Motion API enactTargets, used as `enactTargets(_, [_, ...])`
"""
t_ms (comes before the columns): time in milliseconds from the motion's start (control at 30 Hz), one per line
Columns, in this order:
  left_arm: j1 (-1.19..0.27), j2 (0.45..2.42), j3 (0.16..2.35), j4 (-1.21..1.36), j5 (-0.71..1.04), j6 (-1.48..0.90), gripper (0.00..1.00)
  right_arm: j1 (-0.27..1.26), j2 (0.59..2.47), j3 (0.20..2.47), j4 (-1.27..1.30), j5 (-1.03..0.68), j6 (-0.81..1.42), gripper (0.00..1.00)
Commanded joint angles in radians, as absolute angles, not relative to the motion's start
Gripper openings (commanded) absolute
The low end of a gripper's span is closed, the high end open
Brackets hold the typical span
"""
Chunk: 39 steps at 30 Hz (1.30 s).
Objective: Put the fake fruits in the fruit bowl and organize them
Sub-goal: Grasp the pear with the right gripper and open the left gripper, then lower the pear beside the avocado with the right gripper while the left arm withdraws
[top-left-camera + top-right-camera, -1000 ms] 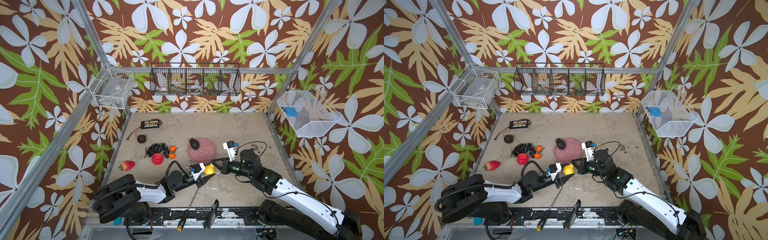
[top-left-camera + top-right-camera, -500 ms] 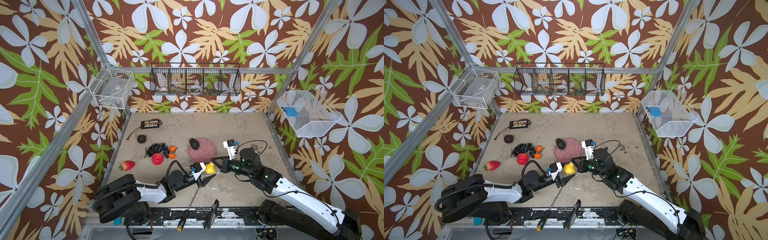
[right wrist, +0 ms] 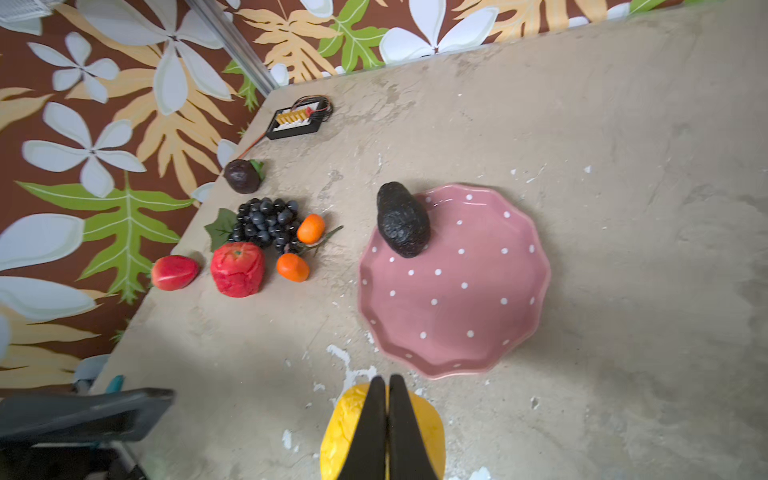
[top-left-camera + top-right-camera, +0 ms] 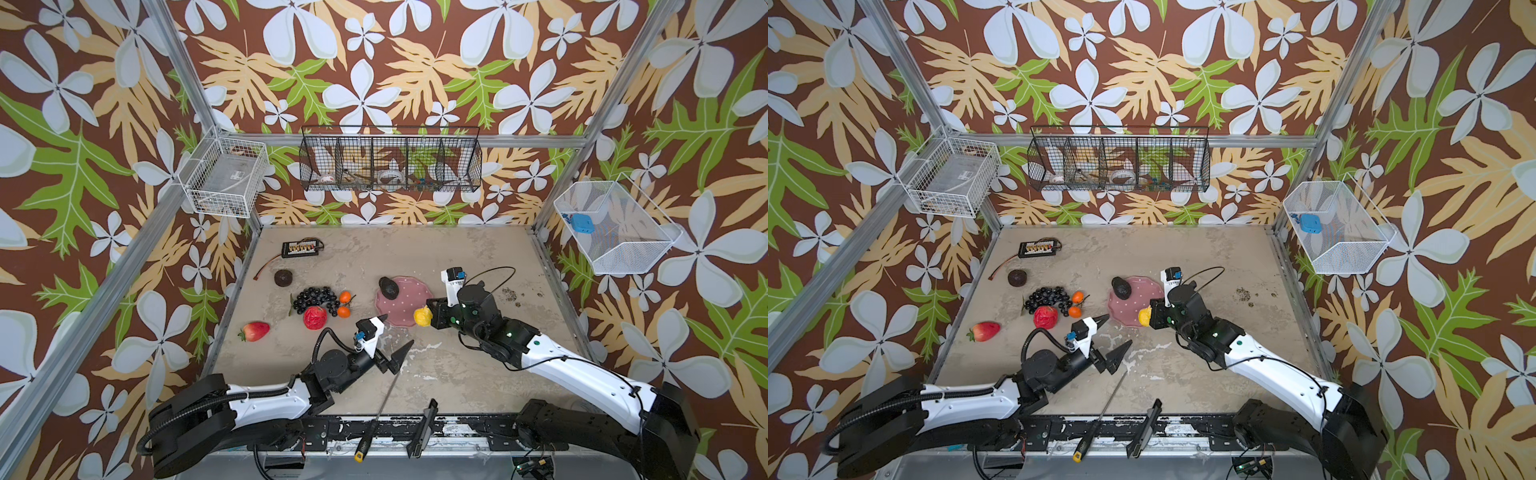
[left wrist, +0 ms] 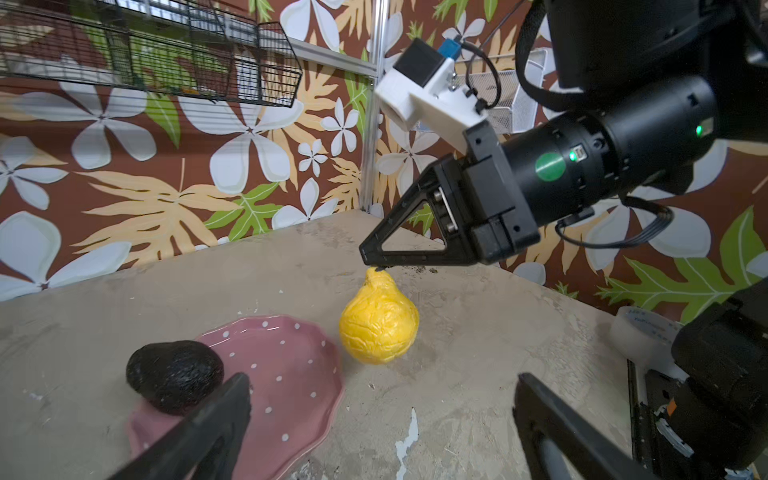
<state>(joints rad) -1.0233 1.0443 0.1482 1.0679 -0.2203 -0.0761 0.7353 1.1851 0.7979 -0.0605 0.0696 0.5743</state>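
The right end effector (image 5: 374, 264) is shut, its tips pinching the lemon (image 5: 379, 322) only by its pointed nub. The fruit stands nub-up just outside the bowl (image 4: 403, 306), at the rim's 4 o'clock in both top views; whether it touches the surface I cannot tell. The left end effector (image 4: 397, 330), at the lemon's 8 o'clock, gapes fully open and holds nothing.

The avocado (image 4: 388, 287) lies on the bowl's 10 o'clock rim. The grapes (image 4: 316, 297), oranges (image 4: 345, 297), apple (image 4: 314, 318) and strawberry (image 4: 255, 331) sit well apart at the bowl's 9 o'clock.

The lemon's crinkled skin suggests light, hollow plastic that dents. The nub is a slight hold and likely to swing or slip, so a grip across the belly looks safer.

Faint blue print on the tape roll (image 5: 646, 332) is unreadable.
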Motion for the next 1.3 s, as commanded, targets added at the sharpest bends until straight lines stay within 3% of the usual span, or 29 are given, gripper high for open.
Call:
enactTargets(0, [-1.023,0.935,0.119,0.955,-0.351,-0.152,0.99,0.735,1.268,0.827,0.035,0.2,0.484,0.0])
enactTargets(267, [-1.016,0.738,0.118,0.684,-0.581,-0.172,1.0,0.729,1.567,0.967,0.155,0.325,0.398,0.0])
enactTargets(533, [-1.003,0.638,0.072,0.663,-0.646,-0.16,1.0,0.702,1.789,1.117,0.18,0.352,0.368,0.0])
enactTargets(767, [-0.986,0.566,0.03,0.689,-0.656,-0.163,1.0,0.684,1.905,1.217,0.17,0.34,0.37,0.0])
enactTargets(1267, [-0.982,0.618,0.031,0.722,-0.636,-0.167,1.0,0.657,2.012,1.305,0.163,0.324,0.36,0.0])
